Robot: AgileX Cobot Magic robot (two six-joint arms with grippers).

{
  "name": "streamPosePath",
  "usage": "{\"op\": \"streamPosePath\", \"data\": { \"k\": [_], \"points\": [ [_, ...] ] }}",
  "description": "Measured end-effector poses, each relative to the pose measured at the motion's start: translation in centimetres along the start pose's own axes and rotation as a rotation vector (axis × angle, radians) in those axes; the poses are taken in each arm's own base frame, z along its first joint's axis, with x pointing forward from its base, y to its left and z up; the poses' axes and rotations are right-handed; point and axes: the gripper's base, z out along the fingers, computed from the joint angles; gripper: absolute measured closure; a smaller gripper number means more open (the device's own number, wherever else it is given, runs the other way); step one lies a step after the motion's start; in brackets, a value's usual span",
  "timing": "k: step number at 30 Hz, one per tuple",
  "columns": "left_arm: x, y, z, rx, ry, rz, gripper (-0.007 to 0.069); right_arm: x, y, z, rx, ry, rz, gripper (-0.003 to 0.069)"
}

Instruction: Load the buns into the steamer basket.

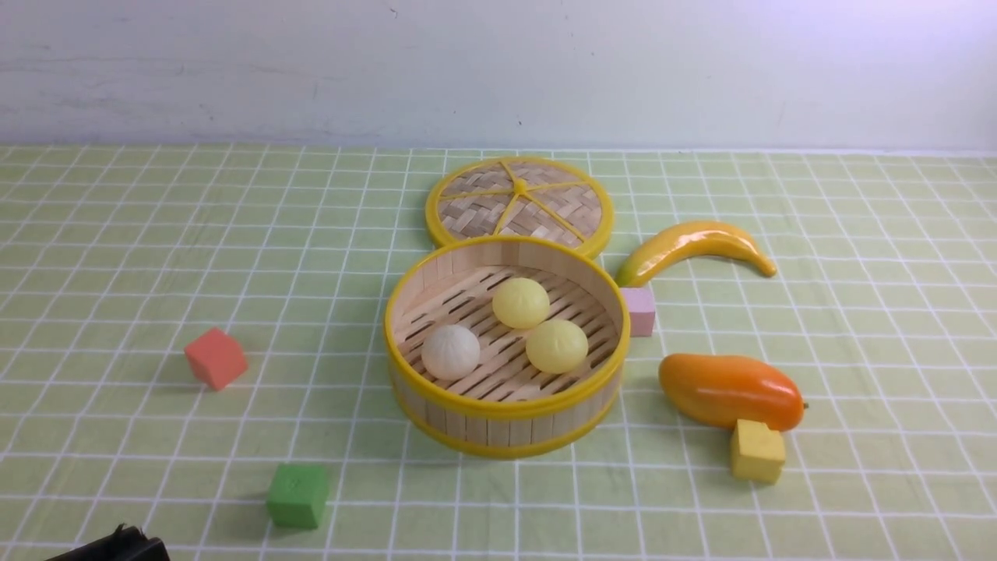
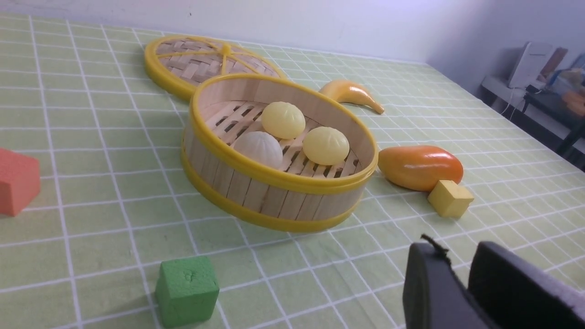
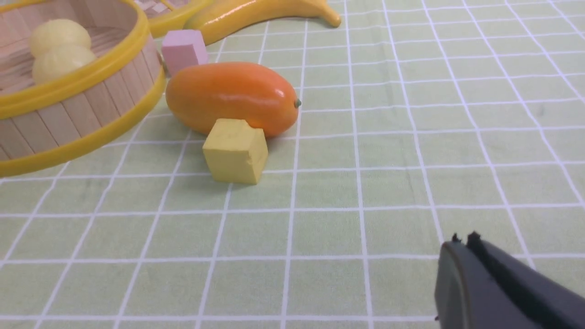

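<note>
The steamer basket (image 1: pixel 506 409) stands mid-table. All three buns lie on its slatted floor: the off-white bun (image 1: pixel 450 351) at the front left and two pale yellow buns (image 1: pixel 520 302) (image 1: pixel 556 345) behind and to the right. The left wrist view shows the basket (image 2: pixel 256 192) with the buns (image 2: pixel 258 147) (image 2: pixel 283 119) (image 2: pixel 325 145) inside. My left gripper (image 2: pixel 457 249) is empty, with a narrow gap between its tips. It sits near the front left table edge, where only a black part (image 1: pixel 117 545) shows. My right gripper (image 3: pixel 461 240) is shut and empty, well right of the basket (image 3: pixel 68 114).
The woven lid (image 1: pixel 519 204) lies flat behind the basket. A banana (image 1: pixel 693 245), pink cube (image 1: pixel 639 310), mango (image 1: pixel 728 389) and yellow cube (image 1: pixel 757 450) lie right of it. A red cube (image 1: pixel 216 358) and green cube (image 1: pixel 297 495) lie to its left.
</note>
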Motion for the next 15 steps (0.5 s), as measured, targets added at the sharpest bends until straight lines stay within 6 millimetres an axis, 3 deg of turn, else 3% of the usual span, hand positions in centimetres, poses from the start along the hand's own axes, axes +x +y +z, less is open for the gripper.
{"op": "streamPosePath", "data": {
  "k": [9, 15],
  "points": [
    [-0.1, 0.0, 0.0, -0.001, -0.014, 0.000, 0.0489, 0.0, 0.0, 0.0, 0.000, -0.001, -0.001, 0.0669],
    [-0.8, 1.1, -0.5, -0.123, -0.228, -0.008, 0.0502, 0.0, 0.0, 0.0, 0.000, -0.002, -0.001, 0.0664]
  ]
}}
